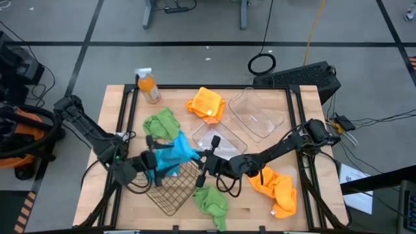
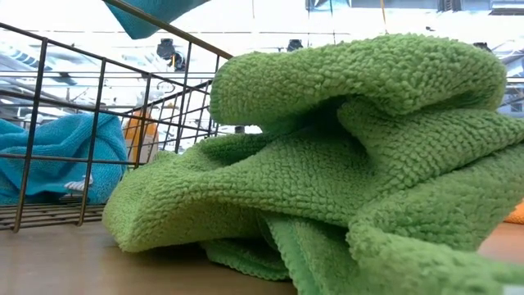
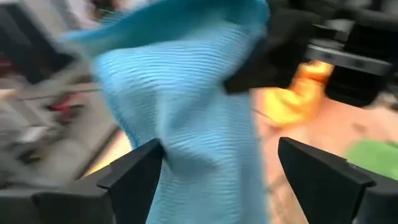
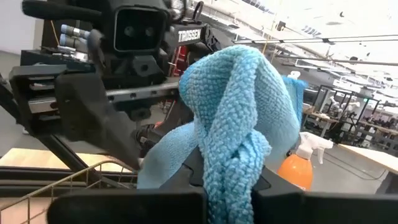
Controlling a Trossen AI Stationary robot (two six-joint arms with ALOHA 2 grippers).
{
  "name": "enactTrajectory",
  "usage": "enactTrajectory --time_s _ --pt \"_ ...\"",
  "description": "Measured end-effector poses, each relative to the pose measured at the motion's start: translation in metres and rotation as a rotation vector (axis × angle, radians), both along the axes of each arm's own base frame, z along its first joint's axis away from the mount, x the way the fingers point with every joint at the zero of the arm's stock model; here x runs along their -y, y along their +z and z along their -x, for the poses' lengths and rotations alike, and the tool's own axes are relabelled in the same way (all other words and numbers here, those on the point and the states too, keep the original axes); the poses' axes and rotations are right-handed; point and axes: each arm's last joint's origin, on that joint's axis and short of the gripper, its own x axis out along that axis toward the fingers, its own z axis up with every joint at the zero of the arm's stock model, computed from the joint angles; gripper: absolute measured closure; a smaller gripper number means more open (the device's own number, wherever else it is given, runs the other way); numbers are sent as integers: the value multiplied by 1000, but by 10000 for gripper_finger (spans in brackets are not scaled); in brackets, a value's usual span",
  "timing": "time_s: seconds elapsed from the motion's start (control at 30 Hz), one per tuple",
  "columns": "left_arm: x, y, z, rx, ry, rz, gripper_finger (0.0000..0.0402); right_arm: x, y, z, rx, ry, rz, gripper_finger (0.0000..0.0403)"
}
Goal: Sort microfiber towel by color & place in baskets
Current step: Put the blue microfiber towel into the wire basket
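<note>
My right gripper [image 1: 203,164] is shut on a bright blue towel [image 1: 177,151] above the dark wire basket [image 1: 170,190]. My left gripper [image 1: 153,160] faces it, open, with one finger on either side of the hanging blue towel [image 3: 186,118]. A second blue towel [image 2: 61,156] lies inside the wire basket. One green towel [image 1: 162,123] lies at the far left. Another green towel [image 1: 211,199] lies bunched on the table beside the basket. Two orange towels [image 1: 207,104] [image 1: 276,188] lie on the table. Two clear tubs [image 1: 257,114] [image 1: 221,140] stand in the middle. My right gripper pinches a bunched fold of the blue towel [image 4: 227,177] between its two fingers, several layers thick. The fingers come about level from the table's right side. The towel is lifted clear, with a corner [image 2: 147,16] hanging above the wire basket.
An orange spray bottle [image 1: 148,86] stands at the table's far left corner. The green towel [image 2: 327,164] fills the low view beside the basket's wire wall [image 2: 98,115]. Both arms reach over the table's near half.
</note>
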Motion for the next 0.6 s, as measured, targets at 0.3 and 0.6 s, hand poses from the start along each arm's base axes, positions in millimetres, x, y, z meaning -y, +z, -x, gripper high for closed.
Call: enactTrajectory --time_s 0.3,0.6 --pt "-25 -3 -21 -91 -113 72 101 0 -2 0 -22 2 10 387" --pt "-29 -4 -27 -145 -291 115 341 -3 -3 0 -45 9 44 383"
